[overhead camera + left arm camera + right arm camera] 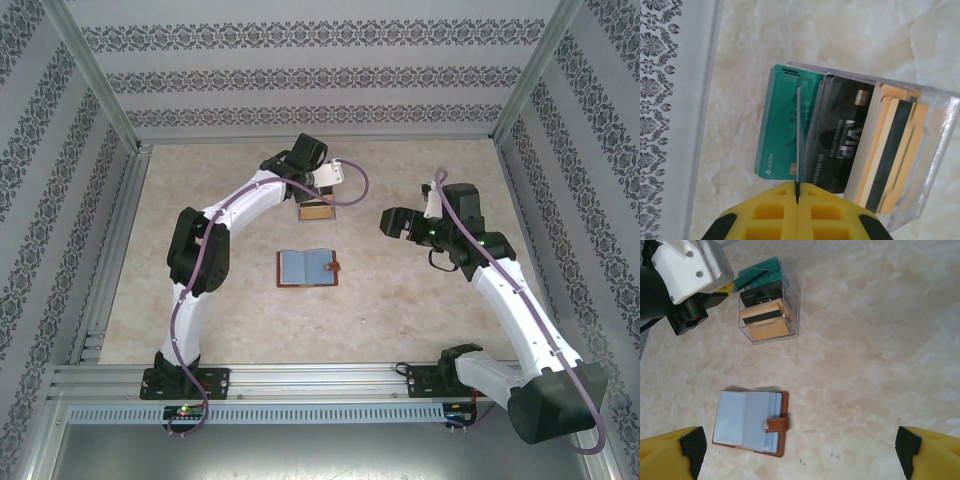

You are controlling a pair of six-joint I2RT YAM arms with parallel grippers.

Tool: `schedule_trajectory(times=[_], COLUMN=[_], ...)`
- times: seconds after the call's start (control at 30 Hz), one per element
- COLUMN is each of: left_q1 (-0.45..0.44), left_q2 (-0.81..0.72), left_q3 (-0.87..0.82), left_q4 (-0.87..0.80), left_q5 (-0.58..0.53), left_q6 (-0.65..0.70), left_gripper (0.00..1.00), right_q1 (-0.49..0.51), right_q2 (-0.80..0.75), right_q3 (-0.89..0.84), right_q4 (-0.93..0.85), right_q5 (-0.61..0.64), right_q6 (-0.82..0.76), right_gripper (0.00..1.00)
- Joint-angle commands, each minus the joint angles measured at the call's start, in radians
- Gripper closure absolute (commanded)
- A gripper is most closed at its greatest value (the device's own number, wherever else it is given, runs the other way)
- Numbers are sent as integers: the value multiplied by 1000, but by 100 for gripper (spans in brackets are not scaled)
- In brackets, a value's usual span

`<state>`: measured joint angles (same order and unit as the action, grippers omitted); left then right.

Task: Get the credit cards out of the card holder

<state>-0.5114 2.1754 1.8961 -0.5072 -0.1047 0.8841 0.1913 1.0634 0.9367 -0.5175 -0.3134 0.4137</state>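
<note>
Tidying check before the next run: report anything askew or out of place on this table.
The teal plastic cards jut past the far end of the clear acrylic stepped stand, slightly skewed, while the black cards and tan cards sit squarely inside. The open brown leather card holder lies flat; nothing odd.

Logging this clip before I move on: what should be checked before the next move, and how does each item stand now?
1. Left gripper shut on the pale card, seen edge-on: ok.
2. Pale card lined up with a slot of the clear stand: cannot tell.
3. Right gripper open, touching nothing: ok.
4. Card holder lying open and flat on the table: ok.
5. Its sleeves all emptied: cannot tell.
</note>
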Motion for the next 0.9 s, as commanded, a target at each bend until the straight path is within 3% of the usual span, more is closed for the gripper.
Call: schedule_trajectory(times=[0.0,0.43,0.87], left_q1=[-9,-9,-6], left_q2=[24,69,118], left_q3=[53,81,82], left_q4=[63,19,50], left_q5=[-31,40,1], left_q6=[87,96,101], left_gripper=[100,100,100], right_q1=[-12,-19,-22], right_q2=[12,42,33], right_q3=[35,43,37], right_q4=[-30,-48,-62], right_q5=[-32,-44,-46], right_q6=[-23,-30,-27], right_gripper=[2,2,2])
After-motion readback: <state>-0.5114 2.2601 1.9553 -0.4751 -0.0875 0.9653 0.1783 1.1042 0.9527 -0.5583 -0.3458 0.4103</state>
